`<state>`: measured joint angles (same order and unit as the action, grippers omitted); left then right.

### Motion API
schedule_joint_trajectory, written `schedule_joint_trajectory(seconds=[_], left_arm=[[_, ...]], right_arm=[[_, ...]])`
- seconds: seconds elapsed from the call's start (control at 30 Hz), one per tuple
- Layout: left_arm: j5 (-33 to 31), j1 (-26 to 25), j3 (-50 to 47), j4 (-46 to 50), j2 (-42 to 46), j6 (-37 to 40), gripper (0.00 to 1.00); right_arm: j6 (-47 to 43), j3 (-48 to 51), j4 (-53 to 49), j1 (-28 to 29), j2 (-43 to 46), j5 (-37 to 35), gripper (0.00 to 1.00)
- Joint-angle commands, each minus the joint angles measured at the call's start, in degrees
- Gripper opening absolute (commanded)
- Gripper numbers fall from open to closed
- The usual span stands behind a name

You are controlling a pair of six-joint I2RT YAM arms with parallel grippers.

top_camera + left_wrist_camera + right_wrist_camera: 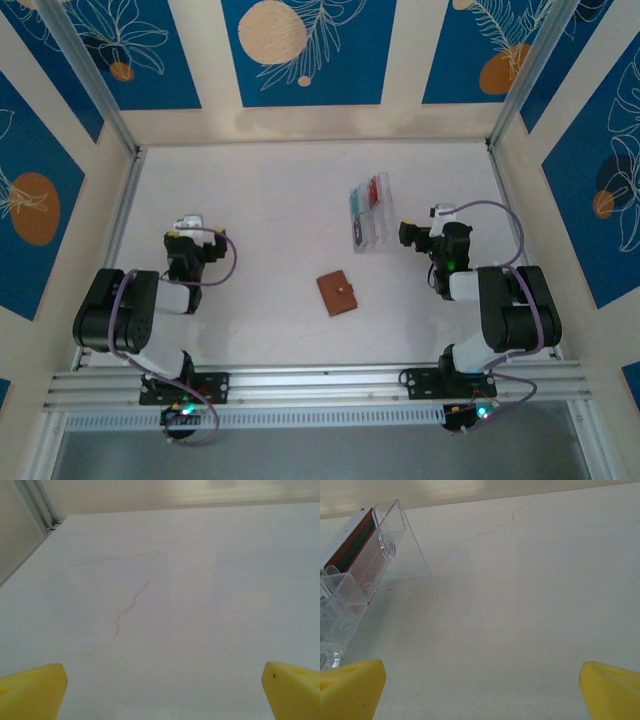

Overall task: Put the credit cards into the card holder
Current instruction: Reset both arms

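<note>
Ahead of my left end effector [162, 692] the white tabletop [200, 605] lies bare up to the aluminium frame rail [35, 502] and cream wall [150, 492] at the far left corner, so passage there is open. My right end effector [482, 692] has bare tabletop ahead and to its right, but the clear plastic compartment tray [350, 587], holding thin red and dark plastic cards [355, 542], stands close on its left. The small square brown leather wallet [337, 293] lies flat between my arms, well apart from both.
</note>
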<state>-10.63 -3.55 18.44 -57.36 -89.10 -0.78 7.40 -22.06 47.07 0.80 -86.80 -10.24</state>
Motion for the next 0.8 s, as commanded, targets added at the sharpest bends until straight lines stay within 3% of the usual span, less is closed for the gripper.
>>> schedule_joint_trajectory(seconds=[0.0,0.23,0.77], left_arm=[[4.80,-0.09,1.93,1.84,-0.13,2.17,1.00],[9.64,-0.08,3.57,5.28,-0.20,4.06,1.00],[11.17,0.48,3.58,5.35,-0.07,3.76,1.00]], right_arm=[[-1.01,-1.50,-0.39,-0.12,-0.39,1.29,0.99],[-1.05,-1.39,-0.14,-0.09,-0.38,1.45,0.99],[-1.07,-1.38,-0.22,-0.09,-0.39,1.45,0.99]])
